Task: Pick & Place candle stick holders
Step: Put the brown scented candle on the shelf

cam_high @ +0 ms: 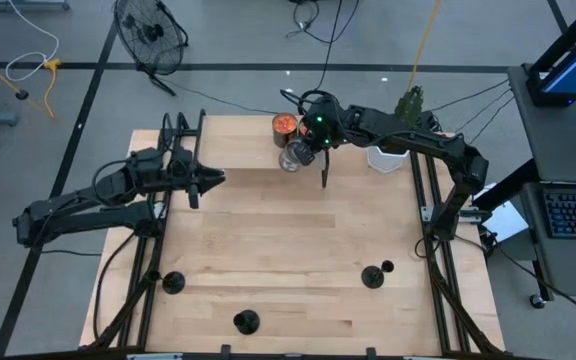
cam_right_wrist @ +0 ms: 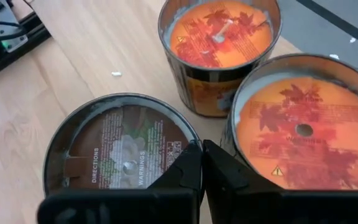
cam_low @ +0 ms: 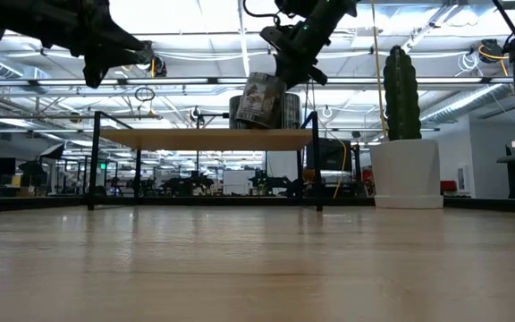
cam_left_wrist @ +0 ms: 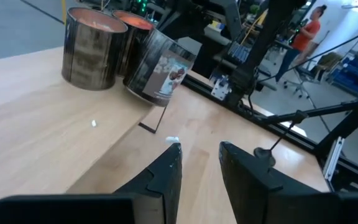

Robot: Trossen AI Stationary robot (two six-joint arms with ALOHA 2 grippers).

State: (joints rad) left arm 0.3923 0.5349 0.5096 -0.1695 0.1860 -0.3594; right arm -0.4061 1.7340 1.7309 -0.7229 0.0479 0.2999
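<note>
Nothing placed yet — three candle stick holders [cam_high: 246, 321] untouched along the frame's bottom; right gripper [cam_right_wrist: 201, 163] pinching a tilted candle tin [cam_right_wrist: 120, 151] top centre — left gripper [cam_left_wrist: 199, 163] parted, idle.

Robotics lab, ceiling striplights [cam_low: 240, 18], floor fan [cam_high: 148, 30]

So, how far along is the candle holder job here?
Nothing looks done: the three black holders sit untouched along the near edge. In hand, the right gripper pinches the rim of a tilted candle jar; the left gripper hovers open. All three holders remain.
</note>
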